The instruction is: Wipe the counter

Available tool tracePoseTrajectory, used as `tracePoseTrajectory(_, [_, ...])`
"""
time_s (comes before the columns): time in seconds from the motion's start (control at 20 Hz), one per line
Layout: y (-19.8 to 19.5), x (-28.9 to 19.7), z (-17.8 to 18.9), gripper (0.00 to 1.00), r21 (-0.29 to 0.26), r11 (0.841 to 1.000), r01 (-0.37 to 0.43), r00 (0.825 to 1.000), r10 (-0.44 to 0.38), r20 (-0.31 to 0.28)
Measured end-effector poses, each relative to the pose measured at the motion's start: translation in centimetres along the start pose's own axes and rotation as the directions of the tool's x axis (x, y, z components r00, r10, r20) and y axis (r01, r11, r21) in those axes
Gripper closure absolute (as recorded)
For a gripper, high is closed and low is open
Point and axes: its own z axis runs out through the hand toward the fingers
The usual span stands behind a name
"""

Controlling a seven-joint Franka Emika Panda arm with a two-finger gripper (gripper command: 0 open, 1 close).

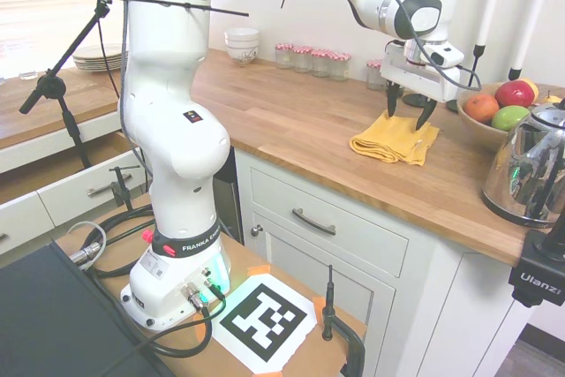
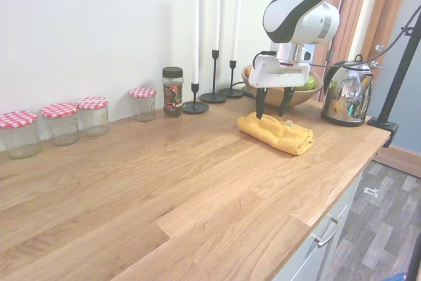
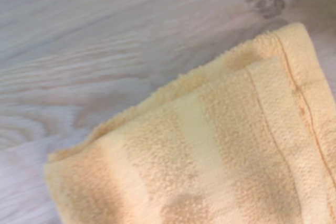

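A folded yellow cloth [image 1: 395,139] lies on the butcher-block counter [image 1: 291,121], just beside the wooden fruit bowl [image 2: 262,94]. The gripper [image 1: 407,110] hangs directly over it, jaws spread and holding nothing. Soft, light terry, the cloth looks likely to bunch and slide on smooth wood; a pinch down through the thick folded layers seems the surest hold. A steel kettle [image 2: 345,98] stands beside the bowl, candlesticks [image 2: 215,74] and lidded jars [image 2: 56,123] line the white wall.
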Motion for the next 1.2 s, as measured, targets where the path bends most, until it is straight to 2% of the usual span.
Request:
tracePoseTrajectory(0.6, [-0.1, 0.3, 3.3, 0.0, -0.025, 1.0, -0.004, 0.999, 0.005, 0.033])
tracePoseTrajectory(0.65, [-0.1, 0.3, 3.3, 1.0, -0.022, 1.0, -0.003, 0.999, 0.004, 0.036])
tracePoseTrajectory(1.2, [0.0, 0.5, 3.6, 1.0, -0.009, 1.0, 0.014, 0.999, -0.013, 0.039])
